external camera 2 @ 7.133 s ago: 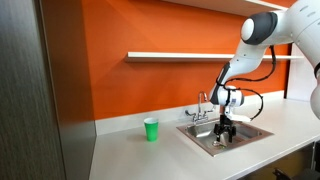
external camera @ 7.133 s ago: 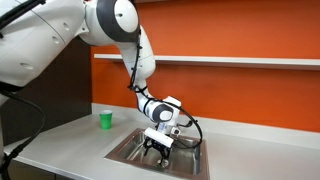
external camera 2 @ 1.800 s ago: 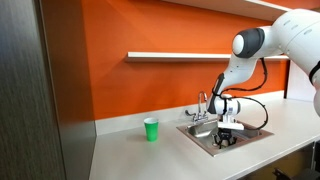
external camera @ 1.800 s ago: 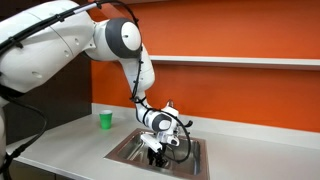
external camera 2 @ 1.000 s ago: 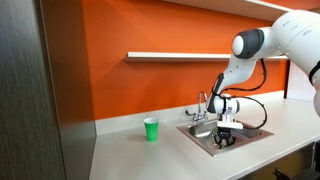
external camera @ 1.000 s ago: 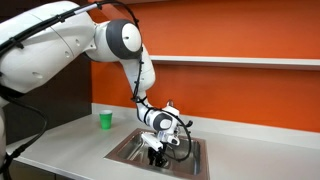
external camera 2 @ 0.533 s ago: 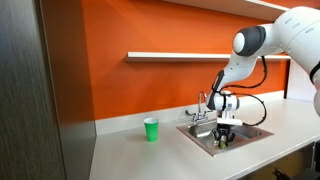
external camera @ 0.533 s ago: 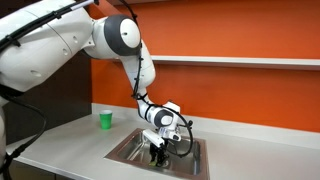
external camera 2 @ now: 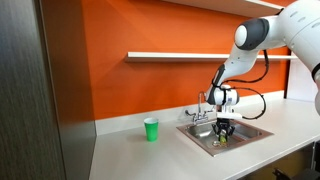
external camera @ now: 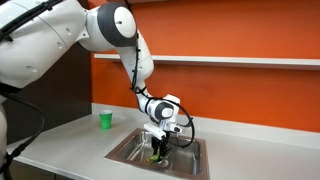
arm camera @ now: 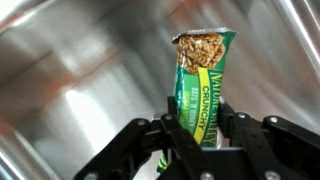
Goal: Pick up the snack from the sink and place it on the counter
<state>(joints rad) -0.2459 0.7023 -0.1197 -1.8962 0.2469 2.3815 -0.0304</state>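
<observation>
In the wrist view the gripper [arm camera: 200, 125] has its two fingers closed tight on the lower end of the snack [arm camera: 204, 68]. The snack is a green granola-bar packet (the word "CRUNCHY" can be read on it) that stands up from the fingers toward 12 o'clock. Its torn-looking top shows oat-coloured print. Behind it is only the blurred steel of the sink [arm camera: 80, 70].

In both exterior views the arm [external camera: 140, 65] reaches down over the sink [external camera: 126, 152]. The gripper [external camera: 158, 150] hangs inside the basin opening with a speck of green, the snack [external camera: 156, 155], at its tip. Whether the packet is clear of the basin floor cannot be told.

From the opposite side, in an exterior view, the gripper [external camera 2: 223, 134] holds the snack [external camera 2: 224, 141] over the sink [external camera 2: 252, 129], with the faucet [external camera 2: 203, 103] at about 10 o'clock from it.

A green cup [external camera: 105, 120] stands on the table [external camera: 60, 140] at 9 o'clock from the basin, well apart from it. It shows in both exterior views [external camera 2: 151, 130].
</observation>
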